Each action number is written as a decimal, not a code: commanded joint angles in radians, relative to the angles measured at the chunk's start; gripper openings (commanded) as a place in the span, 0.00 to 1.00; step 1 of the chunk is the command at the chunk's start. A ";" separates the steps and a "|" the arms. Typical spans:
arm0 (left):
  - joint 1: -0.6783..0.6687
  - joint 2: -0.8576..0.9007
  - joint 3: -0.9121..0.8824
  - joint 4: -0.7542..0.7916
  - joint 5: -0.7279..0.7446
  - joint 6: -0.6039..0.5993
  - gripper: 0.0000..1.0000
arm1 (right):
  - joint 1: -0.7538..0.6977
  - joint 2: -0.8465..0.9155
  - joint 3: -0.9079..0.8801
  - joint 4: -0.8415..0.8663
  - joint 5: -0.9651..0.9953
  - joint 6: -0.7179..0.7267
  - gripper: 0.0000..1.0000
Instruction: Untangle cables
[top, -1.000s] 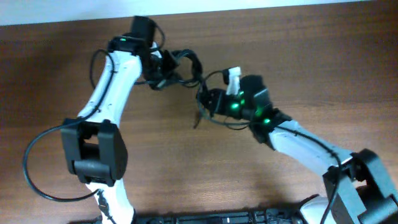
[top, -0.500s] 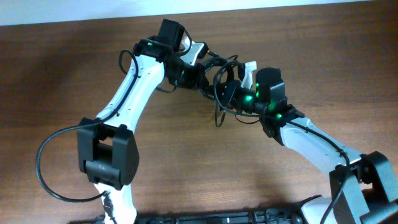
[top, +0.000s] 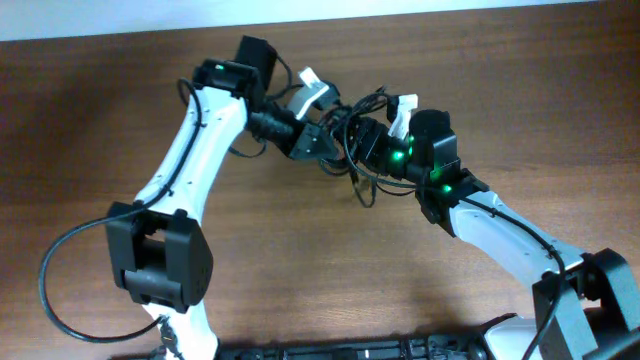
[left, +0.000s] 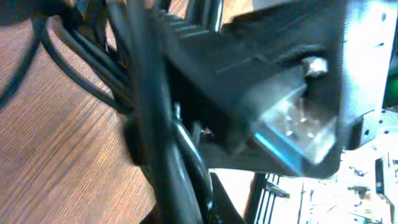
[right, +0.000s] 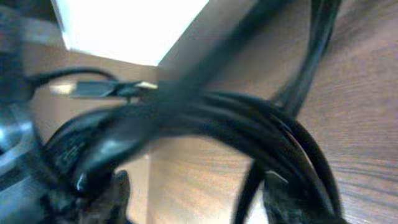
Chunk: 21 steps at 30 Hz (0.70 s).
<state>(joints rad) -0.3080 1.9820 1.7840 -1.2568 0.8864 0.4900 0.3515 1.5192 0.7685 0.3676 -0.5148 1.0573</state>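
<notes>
The cables (top: 352, 112) form a black tangle held above the table between my two grippers. One loose end (top: 364, 194) hangs down toward the wood. My left gripper (top: 320, 138) is shut on the strands, which run thick and blurred through its jaws (left: 168, 143). My right gripper's black body looms close in the left wrist view. My right gripper (top: 370, 142) sits against the tangle's right side and is open. In the right wrist view, bare wood shows between its fingers (right: 283, 193). The cables (right: 249, 127) loop above them, and a small plug (right: 84, 89) points left.
The brown wooden table (top: 300, 260) spreads all around the arms. Thicker black wires (top: 60, 265) loop beside my left arm's base. The table's far edge (top: 450, 12) meets a white wall at the top.
My right gripper has opened and let go of the cables. My left gripper has swung right and down with the tangle, close to the right gripper.
</notes>
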 joint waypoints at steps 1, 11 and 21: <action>0.115 -0.045 0.014 -0.011 0.115 -0.029 0.00 | -0.032 -0.076 0.012 -0.079 -0.084 -0.138 0.79; 0.159 -0.045 0.014 -0.093 0.252 0.065 0.00 | -0.272 -0.174 0.011 -0.172 -0.233 -0.574 0.84; -0.013 -0.045 0.014 -0.172 0.381 0.066 0.00 | -0.275 -0.099 0.011 -0.203 0.138 -0.602 0.76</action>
<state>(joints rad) -0.3115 1.9808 1.7840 -1.4017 1.1835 0.5289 0.0792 1.4139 0.7750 0.1558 -0.5148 0.4679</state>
